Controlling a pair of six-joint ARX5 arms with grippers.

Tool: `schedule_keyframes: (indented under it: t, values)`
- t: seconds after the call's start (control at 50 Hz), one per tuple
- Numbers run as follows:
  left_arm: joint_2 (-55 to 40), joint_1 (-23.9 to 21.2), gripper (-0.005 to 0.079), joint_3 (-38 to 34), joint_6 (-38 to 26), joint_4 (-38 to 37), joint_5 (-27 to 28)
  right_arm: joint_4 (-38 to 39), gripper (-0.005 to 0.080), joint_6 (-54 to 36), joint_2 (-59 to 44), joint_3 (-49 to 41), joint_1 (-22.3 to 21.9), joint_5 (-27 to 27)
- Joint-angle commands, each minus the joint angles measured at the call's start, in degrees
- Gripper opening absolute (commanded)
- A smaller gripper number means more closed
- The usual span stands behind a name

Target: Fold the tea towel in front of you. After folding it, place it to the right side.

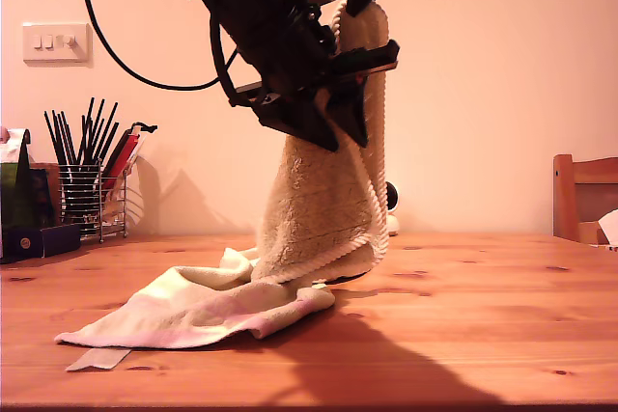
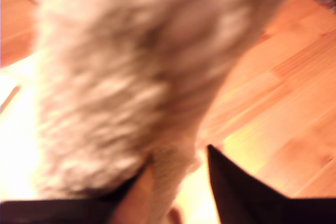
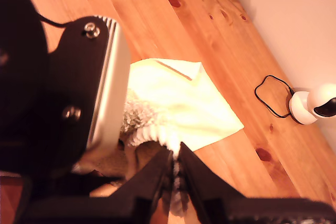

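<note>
Pine table (image 1: 502, 335), pale wall (image 1: 502, 65): tea towel (image 1: 319, 200) lifted mid-fold.
My second gripper (image 3: 176, 169) is clenched on the towel's edge; my first gripper (image 2: 176, 182) has cloth between its jaws, grip not tellable through blur; below both, the towel hangs, tail on the table; next, the held edge must be carried over that tail and lowered.

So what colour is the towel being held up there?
The towel is pale cream; the exterior view shows it best.
</note>
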State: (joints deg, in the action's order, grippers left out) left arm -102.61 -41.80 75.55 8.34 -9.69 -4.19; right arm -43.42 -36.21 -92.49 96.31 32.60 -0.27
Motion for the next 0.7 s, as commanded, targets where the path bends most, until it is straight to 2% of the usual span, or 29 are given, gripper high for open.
schedule_keyframes:
  t: [0.0,0.16,0.36,0.54,0.68]
  values:
    - [-1.99,0.81,0.0196,-1.29,-1.99,-1.92,-0.17,0.31,-0.0013,0.31,-0.2,0.57,-0.17,-0.24]
    - [-1.57,2.69,0.0192,-1.29,-4.72,-8.68,-0.24,0.17,-0.0013,0.7,-0.2,0.57,-0.98,-0.92]
    - [-0.44,5.6,0.0173,-1.29,-9.49,-12.57,-1.73,-0.9,-0.0013,0.9,-0.2,0.57,-2.21,-1.27]
    - [0.72,9.94,0.0158,-1.29,-11.93,-9.92,-2.23,-3.19,-0.0013,1.95,-0.2,0.57,-3.15,-2.78]
    - [0.72,12.92,0.0158,-1.29,-14.01,-5.64,2.43,-8.52,-0.0013,5.42,-0.24,0.57,-3.15,-5.46]
